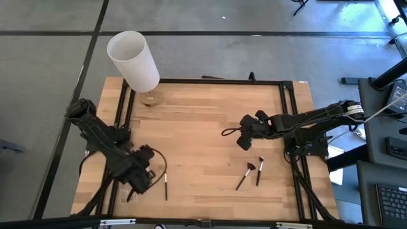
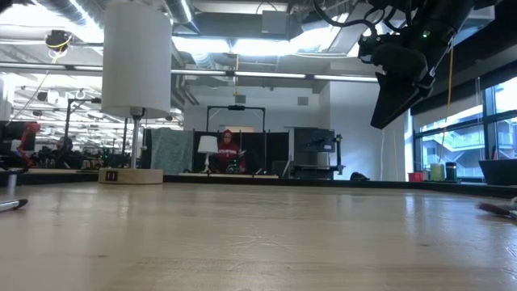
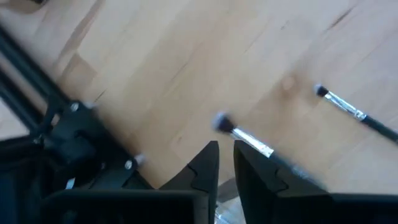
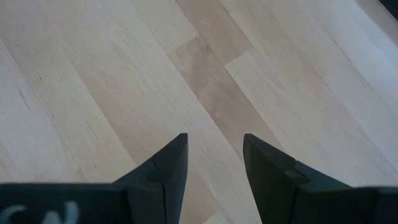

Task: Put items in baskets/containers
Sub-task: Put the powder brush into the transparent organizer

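Left gripper [image 3: 225, 163] down by the counter's [image 1: 203, 127] near-left corner, fingers nearly closed, empty. Right gripper [image 4: 214, 155] hovers mid-right, fingers apart, empty.

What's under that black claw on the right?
Only bare wooden table shows beneath the right gripper, whose fingers stand open with nothing between them. The spot directly below its body is hidden.

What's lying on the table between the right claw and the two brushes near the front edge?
Nothing: in the high view only bare wood separates the right claw from the two thin dark-handled makeup brushes.
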Robot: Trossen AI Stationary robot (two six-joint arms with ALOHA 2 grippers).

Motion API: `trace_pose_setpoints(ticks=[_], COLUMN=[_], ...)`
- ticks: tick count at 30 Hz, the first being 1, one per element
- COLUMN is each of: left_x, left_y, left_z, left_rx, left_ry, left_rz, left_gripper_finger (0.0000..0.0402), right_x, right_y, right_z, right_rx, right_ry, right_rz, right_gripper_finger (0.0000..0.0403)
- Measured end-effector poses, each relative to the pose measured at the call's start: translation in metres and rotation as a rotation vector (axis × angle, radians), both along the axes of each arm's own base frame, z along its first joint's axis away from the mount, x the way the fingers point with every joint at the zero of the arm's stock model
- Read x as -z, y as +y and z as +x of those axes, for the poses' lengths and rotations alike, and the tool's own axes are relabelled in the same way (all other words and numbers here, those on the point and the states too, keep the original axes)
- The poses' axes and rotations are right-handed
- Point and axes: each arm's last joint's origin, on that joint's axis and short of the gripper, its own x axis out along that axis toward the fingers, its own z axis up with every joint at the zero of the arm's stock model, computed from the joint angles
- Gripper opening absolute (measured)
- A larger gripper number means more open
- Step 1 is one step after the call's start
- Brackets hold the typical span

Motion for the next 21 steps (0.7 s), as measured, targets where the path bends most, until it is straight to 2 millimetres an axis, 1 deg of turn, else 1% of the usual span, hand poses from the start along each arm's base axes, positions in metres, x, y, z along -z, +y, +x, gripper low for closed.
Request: trace_pose_setpoints(ticks=[3, 6, 9, 11, 13, 16, 19, 21], left_x=[-0.005, -0.006, -0.003, 0.001, 0.011, 0.033, 0.055, 0.064], left_y=[-0.002, -0.002, 0.003, 0.009, 0.016, 0.026, 0.037, 0.043], left_z=[-0.011, -0.016, -0.01, -0.003, 0.006, 0.02, 0.029, 0.033], left_rx=[-0.039, -0.085, -0.185, -0.258, -0.324, -0.385, -0.409, -0.429], left_ry=[-0.007, -0.03, -0.11, -0.123, -0.112, -0.071, -0.039, -0.031], left_rz=[0.009, 0.037, 0.059, 0.049, 0.002, -0.124, -0.231, -0.277], left_gripper_finger=[0.0034, 0.0031, 0.0039, 0.0051, 0.0069, 0.0103, 0.0139, 0.0161], right_x=[0.0, 0.0, -0.001, -0.001, -0.001, -0.001, -0.001, -0.001], right_y=[0.0, 0.0, 0.0, 0.0, 0.0, 0.0, 0.0, 0.0], right_z=[0.0, 0.0, 0.001, 0.002, 0.002, 0.002, 0.002, 0.002], right_rx=[0.0, 0.0, 0.0, 0.0, 0.0, 0.01, 0.015, 0.013], right_ry=[0.0, -0.004, -0.016, -0.021, -0.025, -0.03, -0.03, -0.029], right_rz=[0.0, 0.0, 0.002, 0.002, 0.003, 0.009, 0.011, 0.01], right_gripper_finger=[0.0155, 0.0155, 0.0155, 0.0155, 0.0155, 0.0155, 0.0155, 0.0155])
